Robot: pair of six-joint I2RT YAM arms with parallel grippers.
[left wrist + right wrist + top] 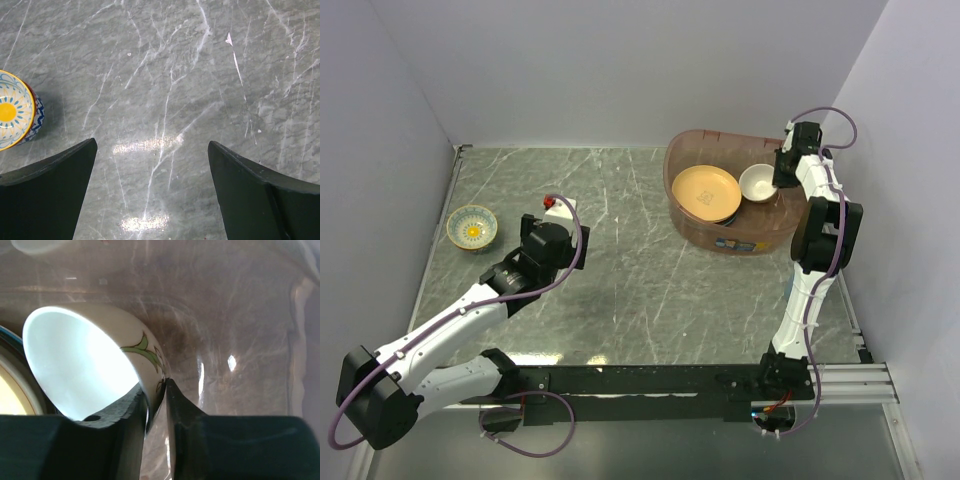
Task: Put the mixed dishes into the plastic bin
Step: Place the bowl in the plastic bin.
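Inside plastic bin (692,232): small cream bowl (758,182) beside yellow-orange plate (705,192); right gripper (156,387) astride bowl rim, grip indeterminate; left gripper (152,144) released over desk (640,270).

The bin (672,190) sits on the worktop (620,270). The right gripper (159,387) reaches inside it, with a bowl (80,365) tilted so its wall lies between the gripper's fingers. A plate (706,192) lies in the bin just left of that bowl. The left gripper (152,145) hangs over the worktop, and a second bowl (15,115) stands to its left.
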